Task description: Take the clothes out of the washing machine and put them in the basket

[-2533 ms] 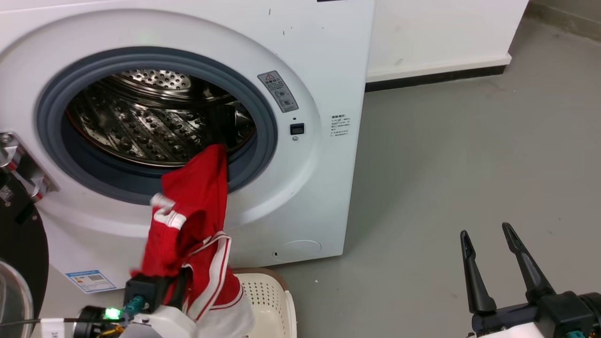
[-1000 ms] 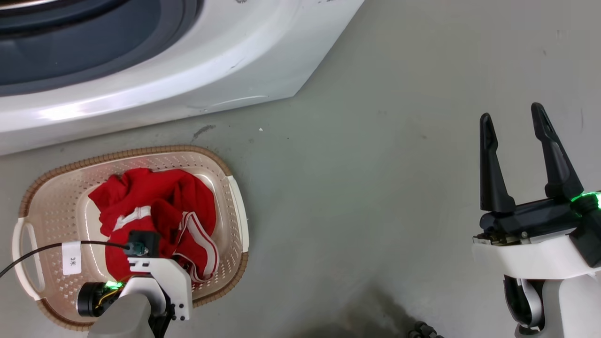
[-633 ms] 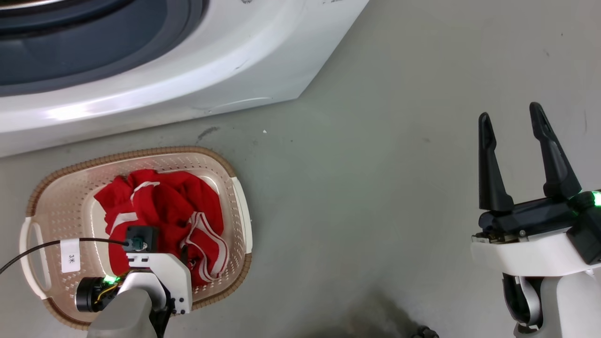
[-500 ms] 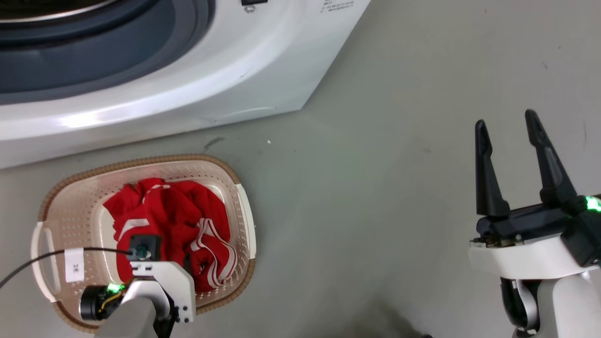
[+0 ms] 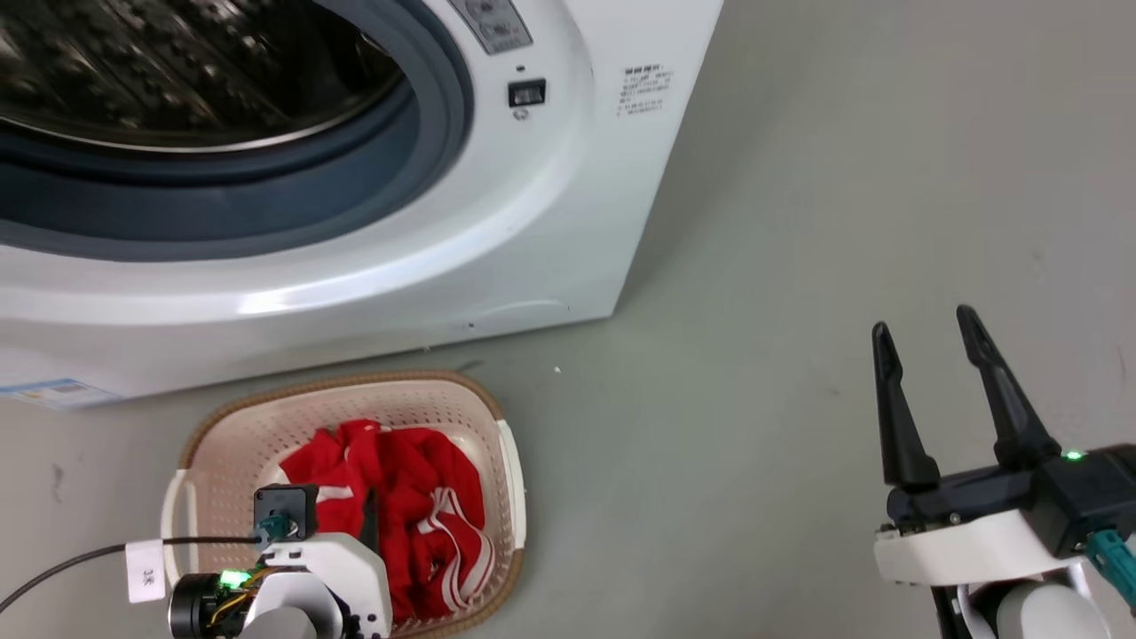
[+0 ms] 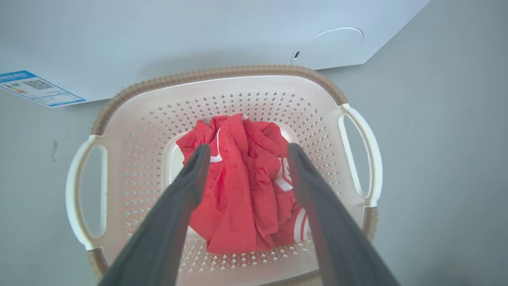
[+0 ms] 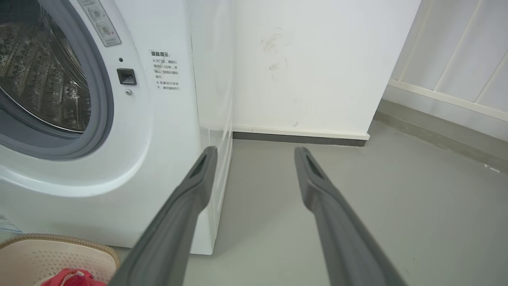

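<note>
Clothes (image 6: 238,198) in basket (image 6: 222,73) beneath spread left end effector (image 6: 246,147), right end effector (image 5: 921,319) parted

The red, white-striped clothes (image 5: 426,497) lay crumpled in the middle of the cream, brown-rimmed basket (image 5: 355,382), upright at seven o'clock in the head view, just before the white washing machine (image 5: 568,222), open-mouthed at eleven.

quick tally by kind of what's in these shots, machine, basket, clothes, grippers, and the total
washing machine: 1
basket: 1
red clothes bundle: 1, lying in the basket; separate garments cannot be told apart
grippers: 2, the left gripper and the right gripper, both open
total: 5
</note>
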Controlling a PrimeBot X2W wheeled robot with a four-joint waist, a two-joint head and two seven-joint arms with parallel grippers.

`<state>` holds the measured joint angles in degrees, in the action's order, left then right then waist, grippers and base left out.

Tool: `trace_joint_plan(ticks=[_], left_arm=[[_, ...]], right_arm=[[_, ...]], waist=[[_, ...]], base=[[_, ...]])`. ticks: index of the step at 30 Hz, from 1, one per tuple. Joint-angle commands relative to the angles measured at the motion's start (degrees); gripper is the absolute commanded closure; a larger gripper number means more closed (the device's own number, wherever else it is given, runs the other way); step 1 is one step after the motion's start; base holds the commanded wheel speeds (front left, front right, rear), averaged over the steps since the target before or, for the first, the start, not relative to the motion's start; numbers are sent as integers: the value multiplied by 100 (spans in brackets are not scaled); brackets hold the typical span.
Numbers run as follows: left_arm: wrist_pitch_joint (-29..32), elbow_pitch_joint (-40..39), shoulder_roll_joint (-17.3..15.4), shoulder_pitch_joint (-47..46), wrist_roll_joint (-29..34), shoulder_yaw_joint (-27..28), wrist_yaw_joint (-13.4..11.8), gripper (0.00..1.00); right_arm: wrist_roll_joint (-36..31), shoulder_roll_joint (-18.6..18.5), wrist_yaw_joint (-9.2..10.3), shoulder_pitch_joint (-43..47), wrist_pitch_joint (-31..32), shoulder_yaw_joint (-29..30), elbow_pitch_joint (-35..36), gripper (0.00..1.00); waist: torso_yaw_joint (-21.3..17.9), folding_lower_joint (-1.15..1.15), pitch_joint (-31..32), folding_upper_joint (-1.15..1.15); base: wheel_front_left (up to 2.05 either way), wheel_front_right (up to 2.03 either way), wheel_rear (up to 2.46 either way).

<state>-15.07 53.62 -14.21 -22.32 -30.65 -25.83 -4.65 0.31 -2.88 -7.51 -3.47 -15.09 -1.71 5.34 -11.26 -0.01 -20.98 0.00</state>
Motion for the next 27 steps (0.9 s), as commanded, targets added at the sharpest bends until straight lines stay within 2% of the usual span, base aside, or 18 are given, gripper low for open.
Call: trace_joint_plan(ticks=[1, 10, 20, 27], left_arm=[[-13, -167, 1, 168, 118, 112, -58, 0], [-14, -1478, 247, 1045, 1088, 1083, -173, 0], [-15, -2861, 653, 1785, 1994, 1964, -21, 0], [-15, -3650, 873, 2181, 2342, 2361, 72, 0]], right_arm=[[-55, 0, 4, 86, -12, 14, -30, 0], [-132, 1, 4, 463, -11, 51, -139, 0], [-162, 1, 4, 781, -12, 115, -179, 0], [-169, 1, 4, 966, -11, 179, -190, 0]], waist=[[156, 1, 295, 0], [374, 1, 914, 0], [586, 1, 1450, 0], [699, 1, 1720, 0]], base=[[0, 0, 0], [0, 0, 0], [0, 0, 0], [0, 0, 0]])
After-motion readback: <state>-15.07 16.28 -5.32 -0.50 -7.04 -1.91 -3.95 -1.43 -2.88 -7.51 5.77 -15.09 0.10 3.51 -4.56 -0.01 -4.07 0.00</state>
